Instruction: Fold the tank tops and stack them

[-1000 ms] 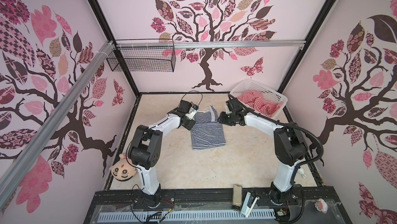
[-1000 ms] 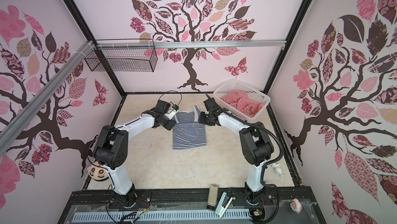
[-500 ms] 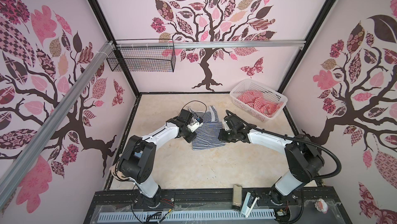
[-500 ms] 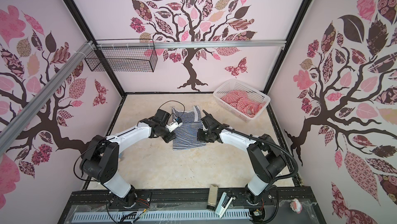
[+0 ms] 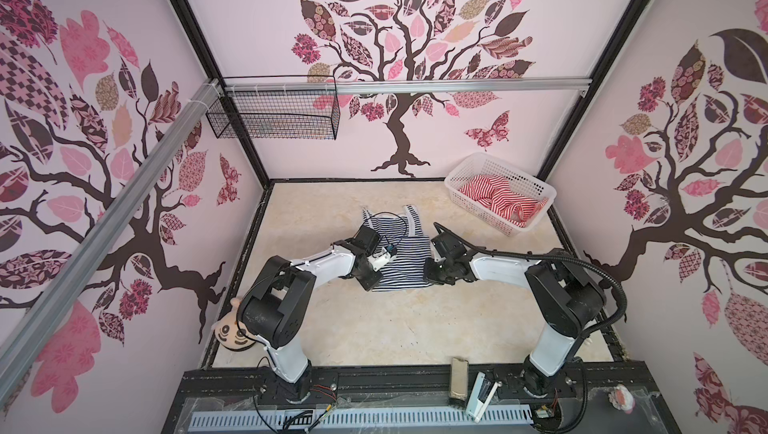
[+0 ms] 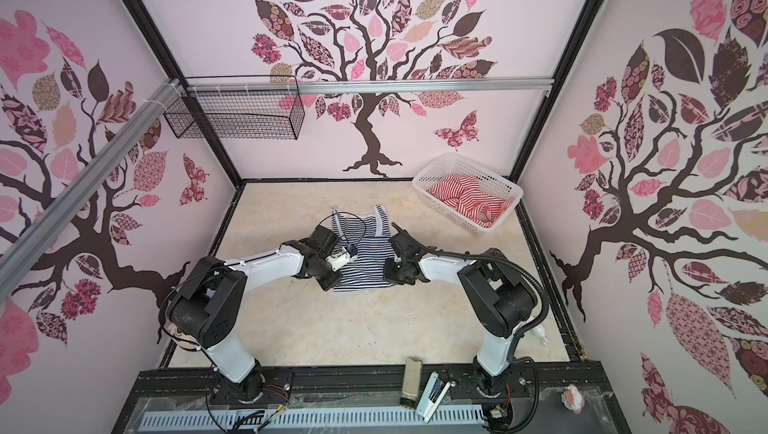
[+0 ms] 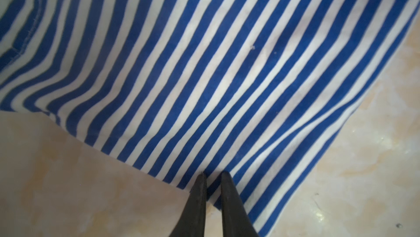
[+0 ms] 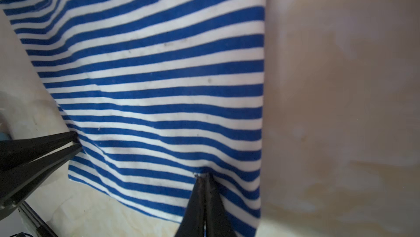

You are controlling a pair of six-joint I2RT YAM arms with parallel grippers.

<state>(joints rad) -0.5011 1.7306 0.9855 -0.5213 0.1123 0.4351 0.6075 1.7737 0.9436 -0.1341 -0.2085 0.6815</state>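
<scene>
Pinches a small fold at the edge of the top [image 7: 204,76] between the nearly closed jaws of the left gripper [image 7: 213,175]. Spreads blue-and-white stripes slantwise ahead of the jaws. Shows bare table [image 7: 68,179] on either side of the jaws.

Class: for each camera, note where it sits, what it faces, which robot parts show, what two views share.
Top views: high in front, looking down at the table; left arm, right arm, navy-striped tank top, basket with red-striped tank top.
Left wrist: on left arm, facing that top; left fingers pinch it.
Right wrist: on right arm, same top; right fingers pinch it.
Shared: both wrist views show left fingers.
</scene>
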